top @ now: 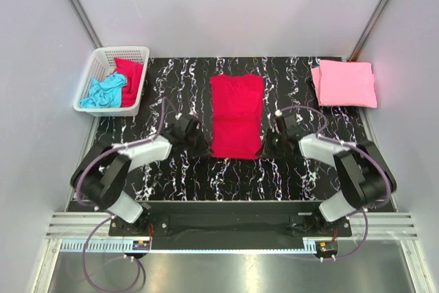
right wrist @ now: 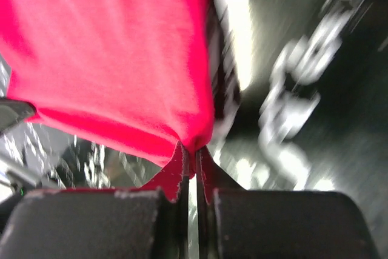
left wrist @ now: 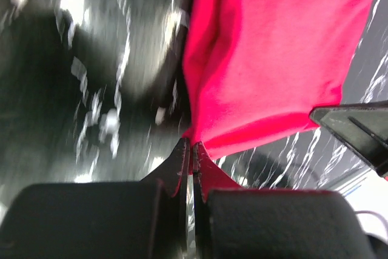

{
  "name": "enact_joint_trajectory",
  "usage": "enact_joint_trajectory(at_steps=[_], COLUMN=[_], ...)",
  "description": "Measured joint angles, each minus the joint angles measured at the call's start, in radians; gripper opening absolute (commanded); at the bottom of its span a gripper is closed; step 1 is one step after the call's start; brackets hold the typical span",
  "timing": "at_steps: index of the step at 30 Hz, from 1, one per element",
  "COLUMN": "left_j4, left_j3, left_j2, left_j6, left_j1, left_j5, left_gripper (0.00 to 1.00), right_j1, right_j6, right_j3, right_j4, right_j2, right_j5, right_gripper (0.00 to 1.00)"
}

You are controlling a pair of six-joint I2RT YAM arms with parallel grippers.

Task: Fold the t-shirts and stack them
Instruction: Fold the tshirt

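left hand [left wrist: 192,145] and right hand [right wrist: 195,148] each pinch a near corner of the crimson t-shirt [top: 236,114]

no readable text, label, brand, number or sign in any view

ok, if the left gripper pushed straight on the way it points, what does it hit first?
The crimson t-shirt: the left gripper is shut on its near corner, and the cloth spreads directly ahead. Beyond that, depth is unclear.
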State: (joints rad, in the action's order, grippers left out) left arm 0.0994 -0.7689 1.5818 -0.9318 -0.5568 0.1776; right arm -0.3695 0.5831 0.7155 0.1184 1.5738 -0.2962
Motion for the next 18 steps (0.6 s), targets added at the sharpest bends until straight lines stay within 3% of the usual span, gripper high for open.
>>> enact_joint_trajectory(at_steps=[9, 14, 18], left_j4=[0.202, 0.297, 0.348], left_j3=[0.15, 0.148, 0.087], left_j2=[-0.37, -0.602, -0.691], left_j6=[-0.013, -0.047, -0.056], left_j1=[-0.113, -0.171, -0.18], left_j5=[-0.134, -0.183, -0.211], left_gripper=[0.0, 0.0, 0.0], right_j1=[-0.298, -0.326, -0.331], right_j6=[0.159, 0.201, 0.19], right_j3=[-0.106, -0.033, 0.085], right_j4=[0.22, 0.403, 0.491], right_j2=[-0.438, -0.688, -0.711], right_j5=[0.146, 0.238, 0.289], right_gripper=[0.0, 0.0, 0.0])
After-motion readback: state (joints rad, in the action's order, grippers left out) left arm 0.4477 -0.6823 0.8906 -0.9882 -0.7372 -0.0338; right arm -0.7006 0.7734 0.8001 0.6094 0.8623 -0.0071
